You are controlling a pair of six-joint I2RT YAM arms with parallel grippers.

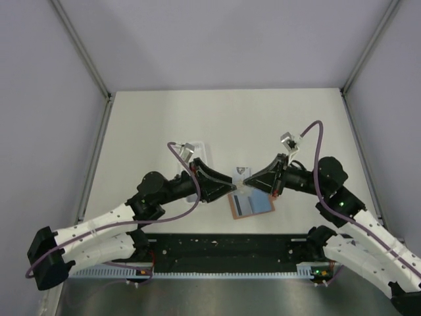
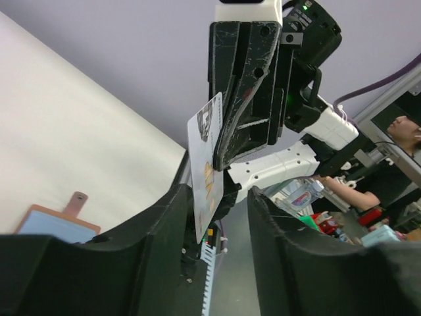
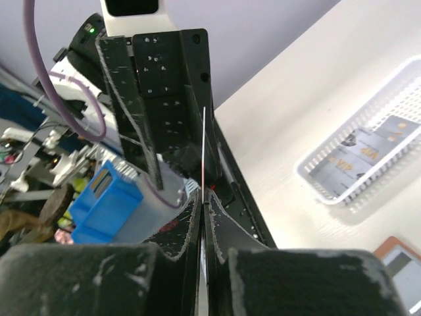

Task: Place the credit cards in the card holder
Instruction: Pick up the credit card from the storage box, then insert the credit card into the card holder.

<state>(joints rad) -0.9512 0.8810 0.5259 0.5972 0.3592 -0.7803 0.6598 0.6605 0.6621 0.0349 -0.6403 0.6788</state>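
Credit card [image 2: 205,158] held tilted in mid-air, clamped in right end effector [image 1: 246,182], left end effector [image 1: 228,185] fingers apart either side of it; open card holder [image 1: 251,205] flat on counter [image 1: 164,118] just below, right arm nearer

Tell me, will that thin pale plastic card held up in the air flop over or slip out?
Probably stiff: the thin pale plastic card is straight, unbent, though pinched only near one end by the right gripper. Likely light, being sliver-thin edge-on. Its smooth faces may slip, so a firm pinch seems wise.
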